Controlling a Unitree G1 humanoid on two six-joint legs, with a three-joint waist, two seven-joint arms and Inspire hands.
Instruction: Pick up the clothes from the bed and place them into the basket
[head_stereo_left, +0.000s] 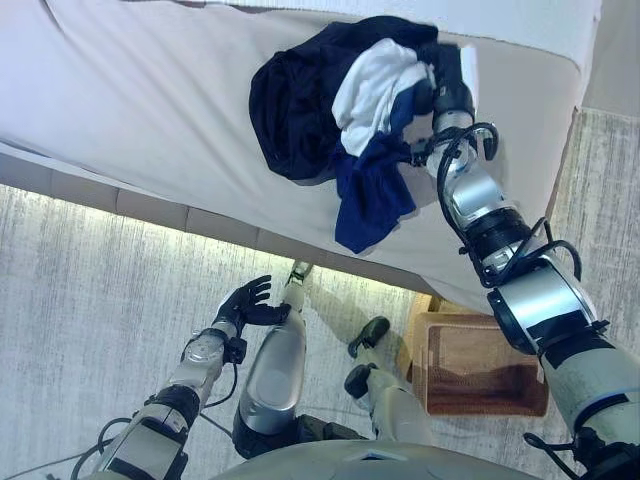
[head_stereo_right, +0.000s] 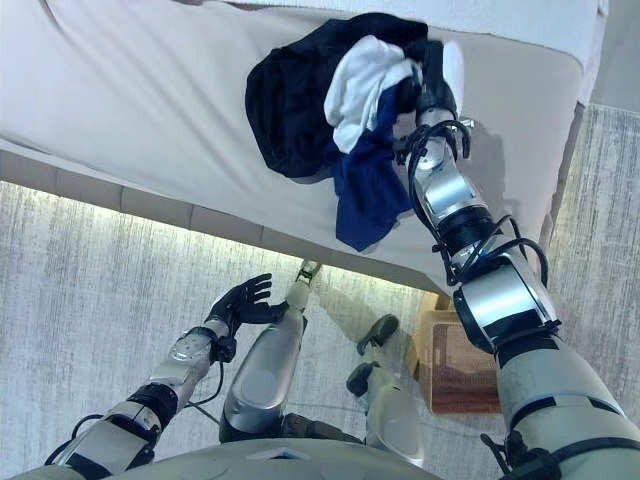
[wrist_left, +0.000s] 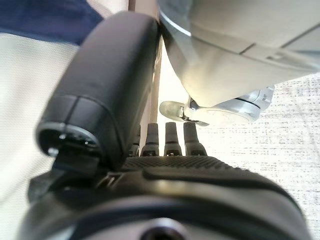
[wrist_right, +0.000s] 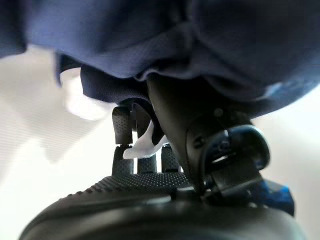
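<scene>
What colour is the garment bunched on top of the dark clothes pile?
White garment, on the navy clothes pile; clearest in the left eye view.

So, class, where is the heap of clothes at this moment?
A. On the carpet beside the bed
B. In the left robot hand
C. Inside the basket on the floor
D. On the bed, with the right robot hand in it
D: the clothes lie heaped on the bed, the right robot hand curled into them, while the basket stands on the floor.

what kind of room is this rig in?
Probably a bedroom: a bed with a pale cover, a pile of clothes on it, a woven basket on grey carpet beside it.
</scene>
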